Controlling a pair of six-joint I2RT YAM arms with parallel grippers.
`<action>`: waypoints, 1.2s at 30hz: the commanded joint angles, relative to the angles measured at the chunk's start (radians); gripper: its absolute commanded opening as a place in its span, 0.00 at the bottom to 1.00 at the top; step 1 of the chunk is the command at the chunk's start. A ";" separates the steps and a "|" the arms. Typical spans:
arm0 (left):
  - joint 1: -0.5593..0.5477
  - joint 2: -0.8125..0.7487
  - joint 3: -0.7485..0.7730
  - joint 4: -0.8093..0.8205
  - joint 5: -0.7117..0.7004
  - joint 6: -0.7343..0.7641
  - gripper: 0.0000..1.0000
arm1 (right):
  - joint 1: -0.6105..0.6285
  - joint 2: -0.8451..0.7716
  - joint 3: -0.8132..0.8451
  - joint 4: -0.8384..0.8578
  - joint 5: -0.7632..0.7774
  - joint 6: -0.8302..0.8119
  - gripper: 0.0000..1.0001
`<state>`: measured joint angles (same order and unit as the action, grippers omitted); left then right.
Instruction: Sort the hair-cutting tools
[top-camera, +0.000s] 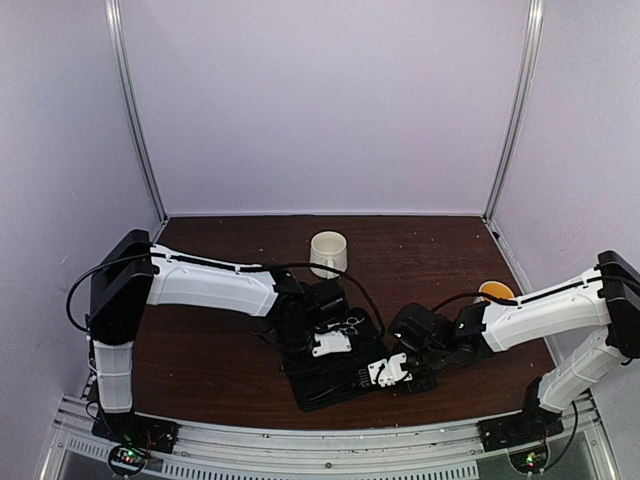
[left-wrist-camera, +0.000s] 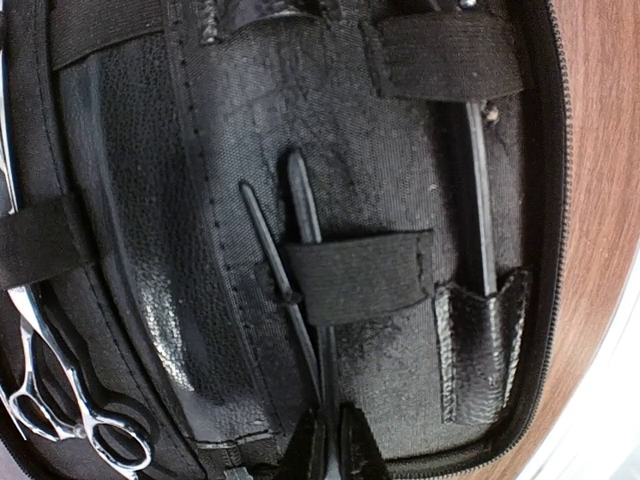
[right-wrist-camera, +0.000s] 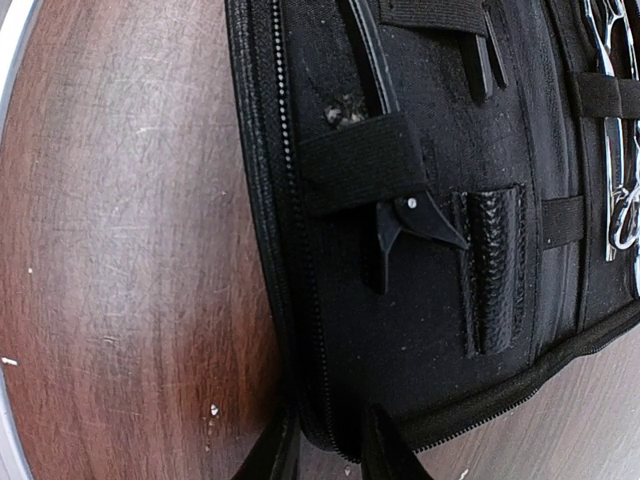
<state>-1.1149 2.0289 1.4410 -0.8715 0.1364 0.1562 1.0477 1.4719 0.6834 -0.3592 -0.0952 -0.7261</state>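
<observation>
Above, my left hand (top-camera: 335, 352) and right hand (top-camera: 380, 375) meet over the open black case (top-camera: 320, 390) on the bench (top-camera: 200, 340); the left wrist camera shows near-closed fingertips (left-wrist-camera: 305, 455) straddling a strapped black hair clip (left-wrist-camera: 303, 210), scissors (left-wrist-camera: 70, 385) alongside; the right's fingertips (right-wrist-camera: 385, 455) flank the case's zipped edge near a second hair clip (right-wrist-camera: 412, 215), and I cannot tell whether either hand grips.

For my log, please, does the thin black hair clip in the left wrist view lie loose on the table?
No, the thin black hair clip is tucked under a black elastic strap.
</observation>
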 joint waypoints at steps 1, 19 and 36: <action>-0.023 0.001 -0.046 0.092 0.013 0.002 0.00 | -0.009 0.022 -0.016 0.045 0.094 0.014 0.22; -0.022 -0.303 -0.294 0.204 -0.094 -0.228 0.47 | -0.010 0.042 -0.003 0.020 0.081 0.014 0.22; -0.003 -0.314 -0.380 0.250 -0.087 -0.267 0.29 | -0.011 0.067 0.018 0.000 0.080 0.016 0.21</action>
<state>-1.1229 1.7306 1.0870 -0.6468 0.0422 -0.0624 1.0477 1.4864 0.7002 -0.3782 -0.0952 -0.7261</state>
